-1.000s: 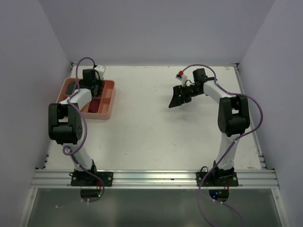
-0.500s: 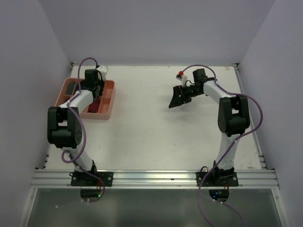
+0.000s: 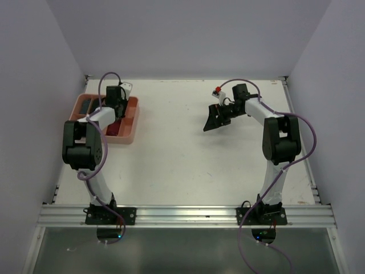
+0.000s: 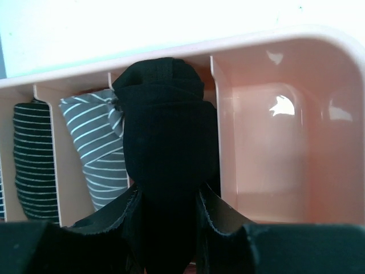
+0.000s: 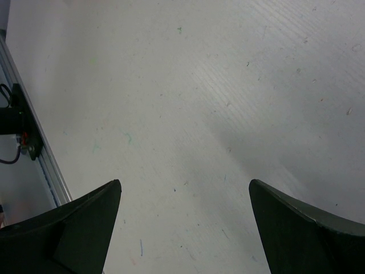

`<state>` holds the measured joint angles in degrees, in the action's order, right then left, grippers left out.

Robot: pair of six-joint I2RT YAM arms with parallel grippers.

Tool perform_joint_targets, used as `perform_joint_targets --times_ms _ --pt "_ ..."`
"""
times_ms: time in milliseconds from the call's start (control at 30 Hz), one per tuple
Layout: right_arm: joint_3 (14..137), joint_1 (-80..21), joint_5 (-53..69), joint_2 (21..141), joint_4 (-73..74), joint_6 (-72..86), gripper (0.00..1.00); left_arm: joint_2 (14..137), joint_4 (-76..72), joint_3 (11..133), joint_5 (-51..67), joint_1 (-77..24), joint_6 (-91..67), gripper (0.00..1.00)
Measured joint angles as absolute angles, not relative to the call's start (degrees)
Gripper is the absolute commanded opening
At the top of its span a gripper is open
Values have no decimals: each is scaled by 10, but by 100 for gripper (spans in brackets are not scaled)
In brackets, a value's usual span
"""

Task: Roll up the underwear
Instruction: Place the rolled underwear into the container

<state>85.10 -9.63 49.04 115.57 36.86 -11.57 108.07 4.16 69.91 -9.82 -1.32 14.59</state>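
The black underwear is seen already rolled into a tight bundle and is clenched between the fingers of the left pincer, which grasps its lower end. The bundle is held above the salmon-pink tray, in line with the narrow compartment just right of the one where the grey-and-white striped underwear lies rolled. A dark striped roll is lodged in the compartment further left. The wide compartment at the right end of the tray is bare.

Whether the black bundle touches the tray floor cannot be told, as its lower part is hidden by the pincer.

The right pincer is spread wide and grasps nothing; it is held over bare tabletop, well apart from the tray.

The rolling itself is judged to be done for every garment that is visible: no loose cloth is seen on the tabletop in the overhead view. What is left, as far as can be judged, is for the black bundle to be lowered into its compartment and let go without being allowed to unroll.
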Motion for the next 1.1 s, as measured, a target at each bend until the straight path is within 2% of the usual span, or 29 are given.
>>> perform_joint_targets --times_ms 433,833,900,933,1000,1033,1100 --pt "849 -93 495 1161 376 -116 99 1152 110 806 10 30 130 0" --pt "849 -93 506 1164 390 -117 99 1225 261 936 21 35 110 0" --pt "849 -93 506 1164 392 -117 99 1233 271 951 21 35 110 10" --pt "849 -93 506 1164 393 -117 99 1234 272 952 21 35 110 26" --pt "849 -93 506 1164 395 -118 99 1234 273 952 21 35 110 33" --pt "849 -93 506 1164 395 -118 99 1233 273 952 21 35 110 42" --pt "849 -93 506 1164 395 -119 99 1231 271 952 22 36 116 46"
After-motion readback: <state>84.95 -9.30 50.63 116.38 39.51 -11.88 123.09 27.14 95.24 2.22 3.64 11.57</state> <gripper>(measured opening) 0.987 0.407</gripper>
